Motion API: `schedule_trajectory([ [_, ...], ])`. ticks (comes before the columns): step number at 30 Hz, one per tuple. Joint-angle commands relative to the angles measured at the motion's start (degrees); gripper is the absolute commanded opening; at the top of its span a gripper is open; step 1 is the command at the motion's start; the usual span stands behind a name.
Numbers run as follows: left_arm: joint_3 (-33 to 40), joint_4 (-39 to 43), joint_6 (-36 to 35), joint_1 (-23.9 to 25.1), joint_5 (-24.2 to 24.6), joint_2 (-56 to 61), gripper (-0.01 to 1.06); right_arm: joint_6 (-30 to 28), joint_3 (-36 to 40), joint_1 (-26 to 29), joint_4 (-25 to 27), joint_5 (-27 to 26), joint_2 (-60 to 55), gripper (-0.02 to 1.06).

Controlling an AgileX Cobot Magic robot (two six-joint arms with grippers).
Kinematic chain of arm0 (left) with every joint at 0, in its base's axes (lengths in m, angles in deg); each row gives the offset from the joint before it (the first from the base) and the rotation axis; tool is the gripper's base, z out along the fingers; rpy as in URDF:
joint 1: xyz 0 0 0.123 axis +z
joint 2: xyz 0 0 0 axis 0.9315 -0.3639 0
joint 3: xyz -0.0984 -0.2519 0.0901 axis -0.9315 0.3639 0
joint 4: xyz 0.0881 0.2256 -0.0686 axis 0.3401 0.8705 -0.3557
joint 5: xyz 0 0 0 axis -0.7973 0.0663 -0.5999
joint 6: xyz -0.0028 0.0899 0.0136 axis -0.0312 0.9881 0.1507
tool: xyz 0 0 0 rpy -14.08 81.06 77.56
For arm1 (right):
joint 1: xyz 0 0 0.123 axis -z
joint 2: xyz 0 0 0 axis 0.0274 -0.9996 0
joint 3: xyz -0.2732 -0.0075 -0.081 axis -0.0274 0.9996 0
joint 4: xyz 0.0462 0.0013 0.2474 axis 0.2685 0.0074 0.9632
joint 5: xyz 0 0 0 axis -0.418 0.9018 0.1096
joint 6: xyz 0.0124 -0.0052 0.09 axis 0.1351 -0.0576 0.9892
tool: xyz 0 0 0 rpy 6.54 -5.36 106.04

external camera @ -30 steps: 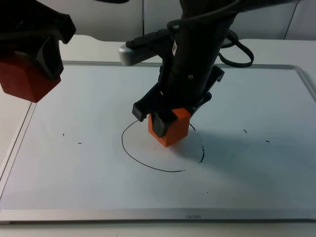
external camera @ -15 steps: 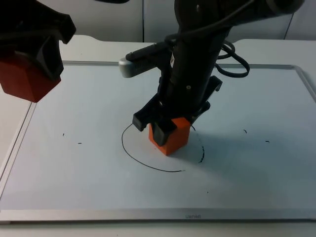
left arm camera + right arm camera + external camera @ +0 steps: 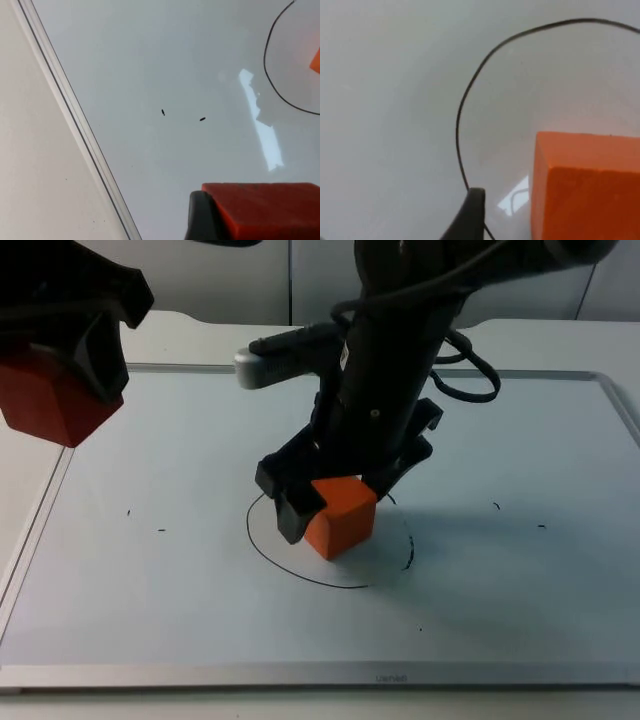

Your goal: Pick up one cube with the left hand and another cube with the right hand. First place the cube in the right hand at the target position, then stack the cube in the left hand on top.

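An orange cube (image 3: pixel 341 517) rests on the white board inside the drawn black circle (image 3: pixel 262 549). My right gripper (image 3: pixel 337 507) stands over it, open, one finger on each side. In the right wrist view a clear gap separates the black fingertip (image 3: pixel 470 216) from the orange cube (image 3: pixel 587 187), and the circle line (image 3: pixel 462 111) curves past. My left gripper (image 3: pixel 75 335) waits raised at the far left, shut on a red cube (image 3: pixel 48 397). The left wrist view shows that red cube (image 3: pixel 267 211) against a finger (image 3: pixel 200 217), plus the circle (image 3: pixel 269 75) and a corner of the orange cube (image 3: pixel 316 61).
The board's raised metal frame (image 3: pixel 40 502) runs along the left under the left gripper, and its front edge (image 3: pixel 300 674) lies near me. Small black marks (image 3: pixel 160 531) dot the board on both sides of the circle. The grey partition wall stands behind.
The right gripper lowered the orange cube onto the board inside the circle, then its fingers spread away from the cube. The left arm has not moved.
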Motion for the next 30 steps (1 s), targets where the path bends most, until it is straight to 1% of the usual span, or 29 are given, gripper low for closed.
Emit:
schedule_trajectory([
  [1, -0.2, -0.6, 0.1, -0.3, -0.7, 0.8, 0.0, -0.4, -0.5, -0.3, -0.3, -0.2, 1.9, 0.86],
  [6, -0.2, -0.7, 0.1, -0.3, -0.7, 0.8, 0.0, -0.2, -0.5, -0.3, -1.4, -0.3, 5.6, 0.85],
  [9, -0.2, -0.7, 0.1, -0.3, -0.4, 0.8, 0.0, 1.4, -0.5, -0.3, -5.6, -0.5, 11.5, 0.85],
  [10, -0.2, -0.7, 0.1, -0.3, -0.4, 0.8, 0.0, 1.4, -0.5, -0.3, -5.6, -0.5, 11.5, 0.85],
  [13, -0.2, -0.8, 0.1, -0.3, -0.2, 0.8, 0.0, 1.4, -0.5, -0.3, -6.2, -1.1, 17.8, 0.85],
  [14, -0.2, -0.8, 0.1, -0.3, -0.2, 0.8, 0.0, 1.4, -0.5, -0.3, -6.2, -1.1, 17.8, 0.85],
  [16, -0.2, -0.8, 0.2, -0.3, 0.0, 0.8, 0.0, 1.2, -0.5, -0.3, -6.4, -1.7, 23.4, 0.85],
  [18, -0.2, -0.8, 0.3, -0.3, 0.1, 0.8, 0.0, 1.1, -0.5, -0.3, -7.7, -2.1, 27.4, 0.85],
  [19, -0.2, -0.8, 0.3, -0.3, 0.1, 0.8, 0.0, 1.1, -0.5, -0.3, -7.7, -2.1, 27.4, 0.85],
  [22, -0.2, -0.8, 0.4, -0.3, 0.1, 0.8, 0.0, 1.0, -0.5, -0.3, -9.3, -1.6, 33.8, 0.83],
  [23, -0.2, -0.8, 0.4, -0.3, 0.1, 0.8, 0.0, 1.0, -0.5, -0.3, -9.3, -1.6, 33.8, 0.83],
  [27, -0.2, -0.8, 0.6, -0.3, 0.1, 0.8, 0.0, -1.0, 1.1, -0.3, -9.7, -1.6, 44.0, 0.82],
  [29, -0.2, -0.8, 0.6, -0.3, 0.1, 0.8, 0.0, -1.1, 1.5, -0.3, -9.7, -1.6, 45.1, 0.82],
  [30, -0.2, -0.8, 0.6, -0.3, 0.1, 0.8, 0.0, -2.3, 3.2, -0.3, -9.8, -2.0, 48.2, 0.82],
])
